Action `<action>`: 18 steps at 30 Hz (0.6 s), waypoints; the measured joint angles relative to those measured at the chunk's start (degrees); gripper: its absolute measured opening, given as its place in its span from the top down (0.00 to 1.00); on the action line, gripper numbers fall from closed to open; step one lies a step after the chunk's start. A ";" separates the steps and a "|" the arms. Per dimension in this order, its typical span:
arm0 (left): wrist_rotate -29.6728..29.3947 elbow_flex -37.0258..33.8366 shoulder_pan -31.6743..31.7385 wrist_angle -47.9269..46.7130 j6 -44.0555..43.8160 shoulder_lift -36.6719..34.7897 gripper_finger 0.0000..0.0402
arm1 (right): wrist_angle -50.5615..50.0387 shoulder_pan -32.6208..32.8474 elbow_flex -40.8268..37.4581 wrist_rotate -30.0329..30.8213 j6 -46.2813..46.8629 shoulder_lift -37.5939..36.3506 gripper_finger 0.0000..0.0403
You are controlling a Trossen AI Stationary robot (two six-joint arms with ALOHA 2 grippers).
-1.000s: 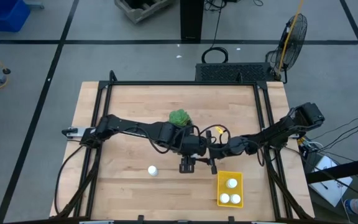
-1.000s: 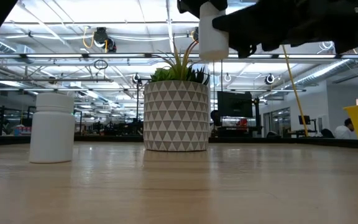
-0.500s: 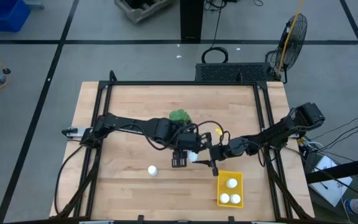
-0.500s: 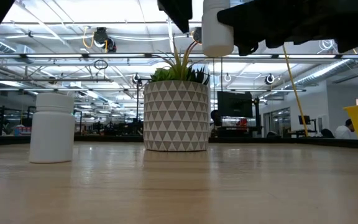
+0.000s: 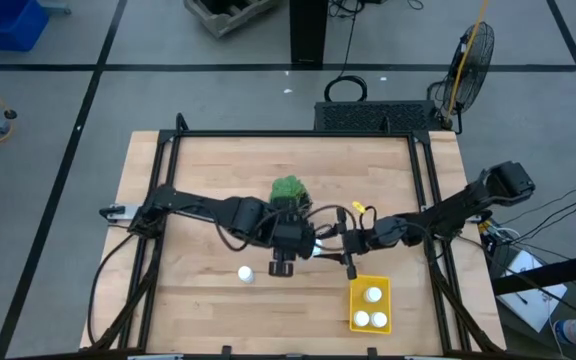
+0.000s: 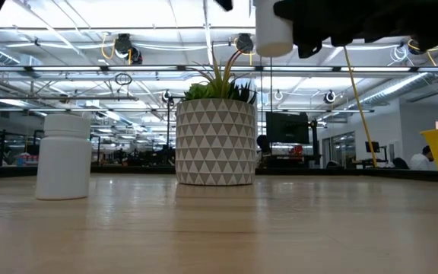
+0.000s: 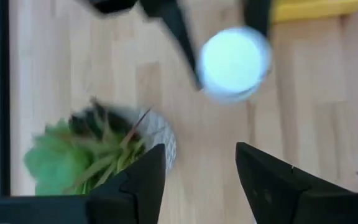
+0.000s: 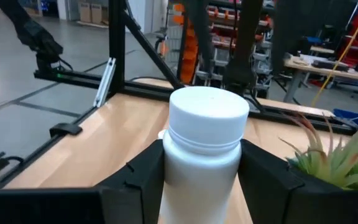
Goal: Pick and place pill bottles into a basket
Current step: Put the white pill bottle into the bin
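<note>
The held pill bottle was a plain white cylinder with a ribbed neck and a flat white cap. The right gripper had its fingers closed against the bottle's sides, lifting it clear of the table near the middle, just left of the basket. That shallow yellow bin sat at the near right with three bottles inside. Another bottle stood alone on the wood, near left. The left gripper hung beside the potted plant, fingers spread and empty. In the low view the held bottle's top was cut off — only two bottles showed.
</note>
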 joint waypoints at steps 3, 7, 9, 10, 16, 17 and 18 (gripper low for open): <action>0.08 -0.02 -0.98 1.23 1.79 0.13 0.53 | -1.48 0.11 -0.04 0.02 0.04 -1.35 0.60; 0.27 -0.02 -0.94 3.68 3.81 0.13 0.56 | -3.09 0.20 -0.04 0.53 -0.13 -2.47 0.60; 2.07 -0.02 -0.69 7.81 6.57 0.13 0.58 | -4.02 0.21 -0.04 1.34 -0.15 -2.69 0.60; 3.81 -0.02 -0.44 10.57 8.23 0.13 0.59 | -4.23 0.20 -0.04 1.33 -0.15 -2.73 0.60; 17.78 -0.02 1.71 21.95 14.96 -0.28 0.60 | -5.69 0.20 -0.04 1.31 -0.65 -2.75 0.60; 19.35 -0.02 2.08 23.18 15.36 -0.28 0.60 | -5.76 0.20 -0.04 1.31 -0.98 -2.75 0.60; 20.64 -0.02 2.46 24.24 15.68 -0.28 0.60 | -5.67 0.20 -0.04 1.31 -1.09 -2.75 0.60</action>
